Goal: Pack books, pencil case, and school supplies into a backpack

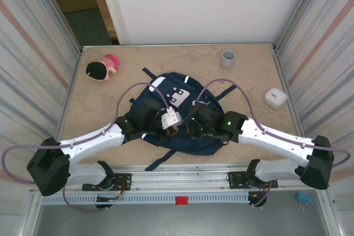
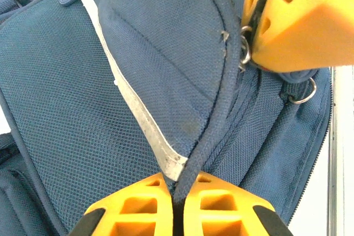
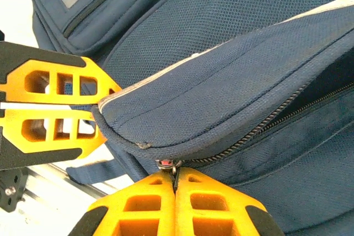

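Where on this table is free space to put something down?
Bare tabletop lies along the far edge between the plush toy and the grey cup, and between the backpack and the white box. The near middle is crowded: left gripper and right gripper hold the backpack.

Backpack (image 2: 66, 109): matt navy woven cloth, coarse mesh texture; stripe (image 2: 141, 122) pale, smooth; zip slider (image 3: 166, 163) shiny metal; left gripper fingers (image 2: 133, 211) matt orange plastic.

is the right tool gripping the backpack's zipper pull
Yes, the right tool is closed tight with the metal zipper pull of the backpack pinched at its tips.
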